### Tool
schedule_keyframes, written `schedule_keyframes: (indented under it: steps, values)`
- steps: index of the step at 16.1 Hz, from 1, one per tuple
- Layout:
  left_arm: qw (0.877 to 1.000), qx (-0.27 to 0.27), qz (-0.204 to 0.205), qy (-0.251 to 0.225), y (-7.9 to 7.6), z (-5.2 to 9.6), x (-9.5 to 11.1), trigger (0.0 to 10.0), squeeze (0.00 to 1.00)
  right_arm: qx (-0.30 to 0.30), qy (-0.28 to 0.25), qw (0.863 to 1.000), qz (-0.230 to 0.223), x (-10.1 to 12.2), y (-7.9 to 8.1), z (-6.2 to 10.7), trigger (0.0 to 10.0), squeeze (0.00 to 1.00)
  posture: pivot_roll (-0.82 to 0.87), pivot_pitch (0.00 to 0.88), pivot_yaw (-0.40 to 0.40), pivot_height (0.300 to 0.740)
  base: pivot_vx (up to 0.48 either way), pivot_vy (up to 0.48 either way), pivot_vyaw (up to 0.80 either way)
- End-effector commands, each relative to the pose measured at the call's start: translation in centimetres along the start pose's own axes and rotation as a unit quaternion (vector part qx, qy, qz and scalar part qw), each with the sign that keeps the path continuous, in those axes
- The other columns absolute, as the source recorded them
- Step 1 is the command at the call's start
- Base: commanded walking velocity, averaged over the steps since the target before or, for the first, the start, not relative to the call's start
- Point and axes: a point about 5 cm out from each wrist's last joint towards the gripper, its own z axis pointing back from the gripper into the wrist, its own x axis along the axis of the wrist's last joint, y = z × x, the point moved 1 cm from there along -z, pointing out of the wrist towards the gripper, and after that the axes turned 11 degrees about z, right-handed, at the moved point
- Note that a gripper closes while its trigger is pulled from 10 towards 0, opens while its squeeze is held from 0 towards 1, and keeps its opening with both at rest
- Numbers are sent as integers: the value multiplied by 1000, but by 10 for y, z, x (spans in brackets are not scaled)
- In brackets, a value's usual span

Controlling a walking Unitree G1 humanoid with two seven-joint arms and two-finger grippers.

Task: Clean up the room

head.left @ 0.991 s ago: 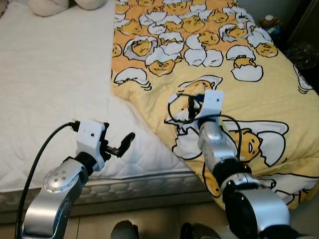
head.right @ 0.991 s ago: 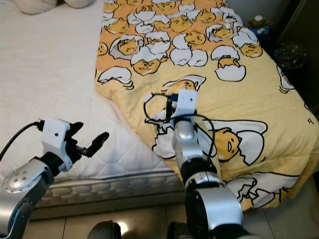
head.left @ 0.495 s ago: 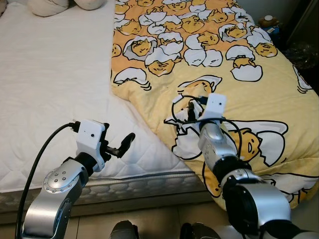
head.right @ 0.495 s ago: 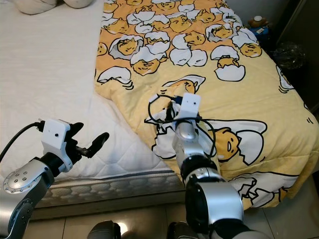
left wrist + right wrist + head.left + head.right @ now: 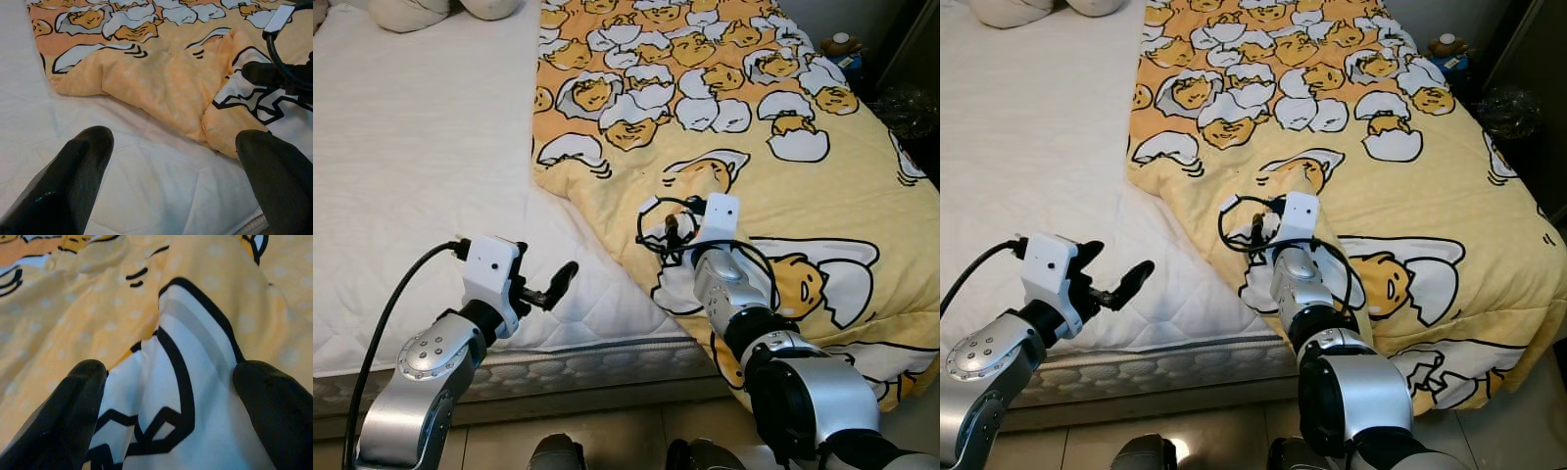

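Blanket (image 5: 783, 127) in yellow, printed with cartoon eggs in cracked white shells, covers the bed's half from 12 to 4 o'clock; its edge lies rumpled on the white mattress (image 5: 411, 176). The right gripper (image 5: 161, 382), fingers spread, presses on a raised fold near that edge. At 8 o'clock the left gripper (image 5: 171, 161) hovers released above the mattress.

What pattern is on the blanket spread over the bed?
The blanket is yellow-orange with cartoon egg yolks in white cracked shells, outlined in black; the left eye view shows it best.
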Motion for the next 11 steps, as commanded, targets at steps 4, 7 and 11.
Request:
schedule_keyframes:
  steps: [4,7,11]
  values:
    - [1000,-1,-9,4,0,2,0,10000,0,16,42,999,7,-18,3,3,3529,0,228,106,20,740,0,0,0]
    - [1000,-2,-9,5,0,2,0,10000,0,19,63,998,-16,-27,3,4,0,0,229,109,20,740,0,0,0]
    - [999,-32,-6,31,-5,6,-9,10000,0,27,63,998,-15,-28,6,5,0,0,226,115,20,740,0,0,0]
